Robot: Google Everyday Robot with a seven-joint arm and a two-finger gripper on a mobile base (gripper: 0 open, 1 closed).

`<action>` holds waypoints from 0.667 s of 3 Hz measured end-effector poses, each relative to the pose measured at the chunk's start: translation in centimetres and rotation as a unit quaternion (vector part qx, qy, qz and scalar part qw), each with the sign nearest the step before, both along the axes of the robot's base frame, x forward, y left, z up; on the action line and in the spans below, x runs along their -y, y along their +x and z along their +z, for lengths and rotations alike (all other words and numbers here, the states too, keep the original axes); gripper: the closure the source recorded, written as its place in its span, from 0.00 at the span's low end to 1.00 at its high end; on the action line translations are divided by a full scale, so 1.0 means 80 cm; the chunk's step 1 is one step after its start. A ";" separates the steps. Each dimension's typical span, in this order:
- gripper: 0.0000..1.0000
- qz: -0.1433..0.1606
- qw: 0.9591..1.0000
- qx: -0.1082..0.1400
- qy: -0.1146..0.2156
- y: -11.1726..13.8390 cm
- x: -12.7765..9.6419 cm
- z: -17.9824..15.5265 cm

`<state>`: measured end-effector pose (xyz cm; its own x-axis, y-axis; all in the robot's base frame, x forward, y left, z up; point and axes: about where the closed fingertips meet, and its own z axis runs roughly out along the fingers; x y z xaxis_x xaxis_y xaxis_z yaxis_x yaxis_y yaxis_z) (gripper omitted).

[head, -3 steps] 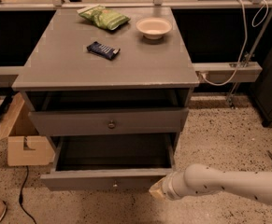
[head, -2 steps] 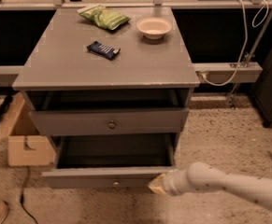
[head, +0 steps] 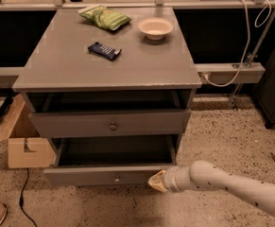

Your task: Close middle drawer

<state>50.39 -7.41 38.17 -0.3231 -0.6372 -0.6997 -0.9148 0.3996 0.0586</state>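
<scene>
The middle drawer [head: 104, 176] is a grey drawer with a low front panel and a tiny pale centre knob. It stands pulled far out of the grey cabinet [head: 108, 65], and its dark inside shows. My gripper [head: 157, 181] is at the right end of the drawer's front panel, touching or nearly touching it, and its pale tip points left. The white arm reaches in from the lower right. Above it, the taller-fronted drawer with a dark knob [head: 112, 126] is slightly open. The lowest drawer is out of view.
On the cabinet top lie a green snack bag [head: 105, 17], a dark bar [head: 104, 50] and a pale bowl [head: 155, 28]. A cardboard box [head: 23, 141] stands on the floor at the left. A cable and power strip [head: 229, 72] are at the right.
My gripper has moved a little toward the cabinet, still at the right end of the drawer front. The drawer front sits slightly farther in than before.
</scene>
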 end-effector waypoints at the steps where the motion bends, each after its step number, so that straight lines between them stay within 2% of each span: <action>1: 1.00 0.004 0.999 0.027 0.026 0.020 -0.004 0.005; 2: 1.00 0.008 0.997 0.059 0.048 0.043 -0.005 0.011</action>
<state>53.80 -7.03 39.08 -0.2259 -0.5699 -0.7900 -0.9239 0.3825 -0.0118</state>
